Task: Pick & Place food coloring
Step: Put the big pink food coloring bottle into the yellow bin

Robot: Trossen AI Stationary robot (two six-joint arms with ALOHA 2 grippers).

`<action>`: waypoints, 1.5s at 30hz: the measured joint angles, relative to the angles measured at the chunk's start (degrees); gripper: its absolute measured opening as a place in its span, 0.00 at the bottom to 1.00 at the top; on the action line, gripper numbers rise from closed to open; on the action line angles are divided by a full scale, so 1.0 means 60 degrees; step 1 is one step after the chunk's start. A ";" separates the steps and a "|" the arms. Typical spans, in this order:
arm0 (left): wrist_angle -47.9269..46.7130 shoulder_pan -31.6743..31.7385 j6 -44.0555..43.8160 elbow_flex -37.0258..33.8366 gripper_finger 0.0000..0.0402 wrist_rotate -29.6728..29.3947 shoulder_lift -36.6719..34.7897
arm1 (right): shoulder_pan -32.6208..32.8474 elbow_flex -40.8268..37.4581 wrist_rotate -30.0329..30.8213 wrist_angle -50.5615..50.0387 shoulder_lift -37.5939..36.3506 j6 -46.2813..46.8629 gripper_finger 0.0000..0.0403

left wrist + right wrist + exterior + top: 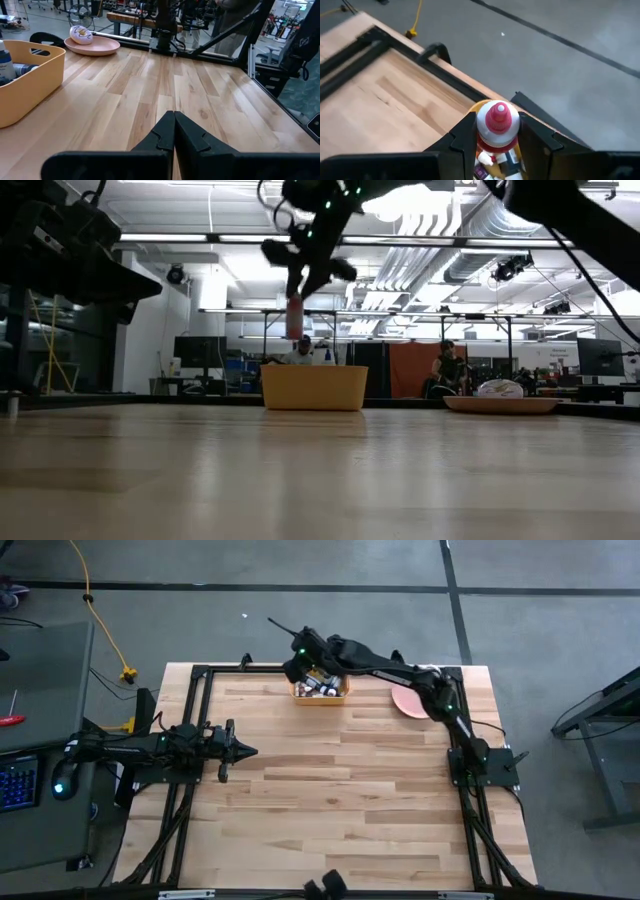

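No writing can be read on any bottle. The right gripper (495,137) pinches a small red-capped food coloring bottle (497,125) between its dark fingers, held in the air above the yellow plastic bin (314,388) at the far edge of the wooden table (330,810). Only the low view shows the bottle clear of the bin's rim; the high view shows more little bottles (320,688) lying inside the bin. Beside the bin sits a pink plate (92,46) carrying a white egg-shaped object (80,34). The left gripper (174,131), fingers pressed together, waits well apart from the bin.
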 joint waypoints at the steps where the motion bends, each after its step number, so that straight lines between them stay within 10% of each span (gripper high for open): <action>1: 0.0000 0.0000 -0.0003 0.0000 0.00 0.0000 0.0000 | -0.0029 0.0000 -0.0035 0.0074 0.0146 0.0067 0.27; 45: -0.0002 -0.0001 -0.0001 0.0004 0.00 0.0001 0.0000 | -0.0630 0.0036 -0.0719 0.0171 0.2351 0.1565 0.27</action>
